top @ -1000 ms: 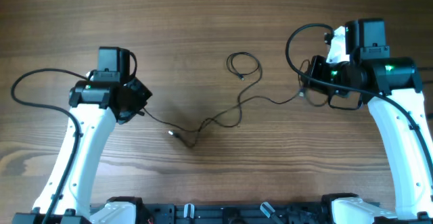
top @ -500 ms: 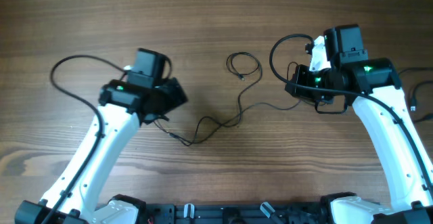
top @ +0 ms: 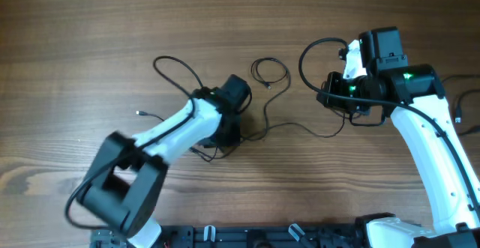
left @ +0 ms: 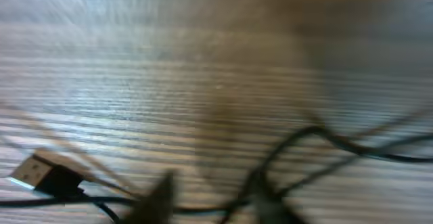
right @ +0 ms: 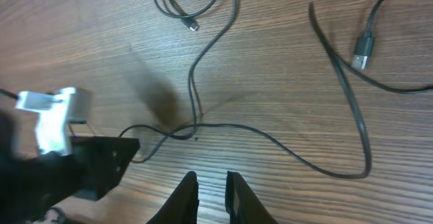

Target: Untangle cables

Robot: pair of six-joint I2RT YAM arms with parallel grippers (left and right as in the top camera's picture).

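The cables (top: pixel 264 126) are thin black cords in the middle of the table, with a small coil (top: pixel 270 72) at the back and a knot of strands (top: pixel 210 150) toward the front. My left gripper (top: pixel 223 134) sits low over that knot. In the blurred left wrist view its fingers (left: pixel 162 198) stand apart, a cord (left: pixel 216 209) crosses the gap, and a USB plug (left: pixel 37 174) lies to the left. My right gripper (right: pixel 211 180) hovers right of the cords (right: pixel 193 82), jaws a narrow slit apart, holding nothing. One strand (right: pixel 304 163) curves past in front of it.
A thicker black cord with a USB plug (right: pixel 362 51) lies at the right. The left arm's own wire loops (top: pixel 172 68) behind the arm. The left arm's body (right: pixel 67 163) fills the lower left of the right wrist view.
The left arm has swung right, from the left side onto the knot of cords. The strand that ran to the right gripper now lies slack on the table. The right arm shifted slightly left.
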